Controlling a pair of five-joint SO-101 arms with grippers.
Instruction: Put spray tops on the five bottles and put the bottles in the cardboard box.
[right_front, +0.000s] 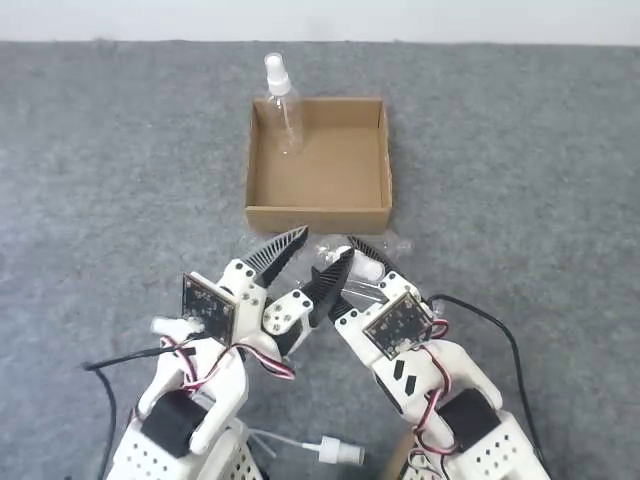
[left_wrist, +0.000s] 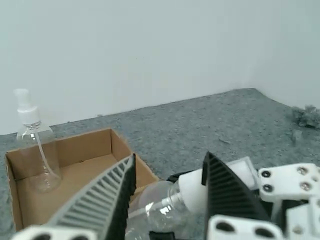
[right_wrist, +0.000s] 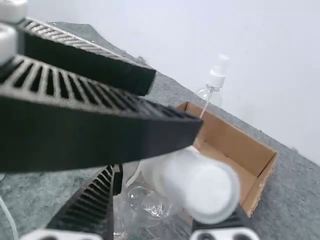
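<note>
Capped bottle (right_front: 284, 110) stands in a far corner of the box (right_front: 318, 215), so one seems done. Right gripper (right_wrist: 165, 200) looks closed on a spray top (right_wrist: 195, 185) at the neck of a second bottle (left_wrist: 155, 207) just in front of the box. Left gripper (left_wrist: 170, 157) sits open-jawed around it, and a loose top (right_front: 338, 451) lies by the arms.

Grey felt-like mat (right_front: 110, 150) spreads left to right, near to far. Pale wall (right_front: 450, 18) along far edge. Small grey fluff clump (left_wrist: 305, 118) near wall.

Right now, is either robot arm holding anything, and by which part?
The right gripper seems to grip the spray top of a clear bottle; the left gripper is open around it.
</note>
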